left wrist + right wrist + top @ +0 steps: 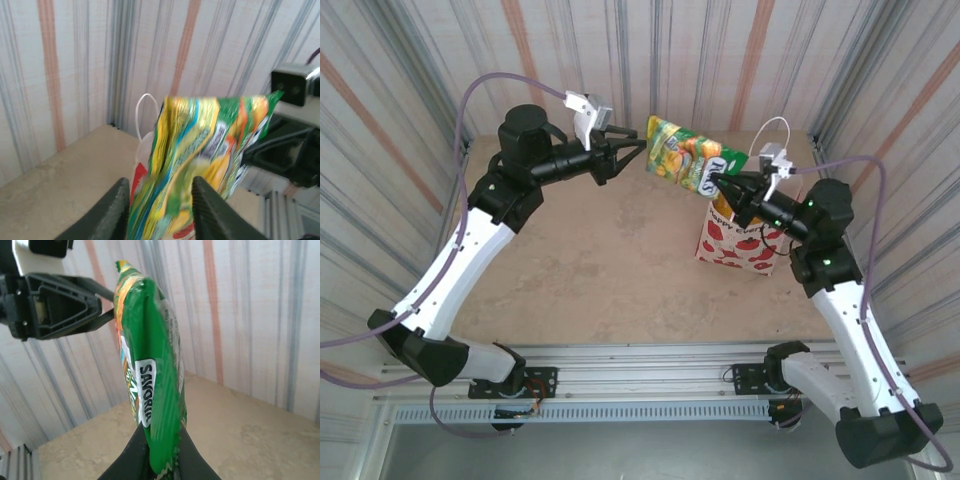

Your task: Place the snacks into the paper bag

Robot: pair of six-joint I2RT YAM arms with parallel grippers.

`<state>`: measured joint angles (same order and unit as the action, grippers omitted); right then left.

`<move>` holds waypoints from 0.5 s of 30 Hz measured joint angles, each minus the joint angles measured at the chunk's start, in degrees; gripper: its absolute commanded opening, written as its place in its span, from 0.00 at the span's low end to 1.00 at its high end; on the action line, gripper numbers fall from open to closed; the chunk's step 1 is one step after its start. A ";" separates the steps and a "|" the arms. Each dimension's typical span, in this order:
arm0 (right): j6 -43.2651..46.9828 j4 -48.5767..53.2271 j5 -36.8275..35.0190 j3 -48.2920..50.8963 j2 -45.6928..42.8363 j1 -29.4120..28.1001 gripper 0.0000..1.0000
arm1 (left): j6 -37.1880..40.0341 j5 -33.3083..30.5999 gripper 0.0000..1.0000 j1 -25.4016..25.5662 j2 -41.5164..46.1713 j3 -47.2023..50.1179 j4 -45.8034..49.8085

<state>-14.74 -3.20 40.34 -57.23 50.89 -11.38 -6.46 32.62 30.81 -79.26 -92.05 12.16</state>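
Observation:
A green-yellow snack packet point(692, 158) hangs in the air above the paper bag point(735, 245), a white bag with red apple prints that stands at the right of the table. My right gripper point(720, 183) is shut on the packet's right end. In the right wrist view the packet point(150, 365) rises edge-on from that gripper point(162, 460). My left gripper point(638, 141) is open, with its fingertips just at the packet's left end. In the left wrist view the blurred packet point(190, 165) fills the gap between the fingers point(117, 210), and the bag point(140, 160) stands behind it.
The beige tabletop point(610, 260) is walled in by striped panels point(700, 60) at the back and sides. The bag's white cord handle point(775, 127) sticks up near the right arm's wrist. A metal rail point(640, 360) runs along the near edge.

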 measured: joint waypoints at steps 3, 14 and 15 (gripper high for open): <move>-0.02 8.13 1.18 -5.20 -0.28 5.73 0.00 | -0.09 -2.60 0.55 0.00 -0.90 0.04 0.31; -3.28 38.01 4.79 -30.75 10.54 26.40 0.00 | 0.17 -8.50 0.57 -0.04 -6.75 0.04 7.17; -3.82 41.20 4.72 -33.00 12.52 27.56 0.00 | 0.20 -8.76 0.57 -0.09 -7.02 0.04 7.61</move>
<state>-18.57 38.00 45.06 -90.24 63.42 16.19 -6.26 23.86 30.72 -86.28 -92.01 19.77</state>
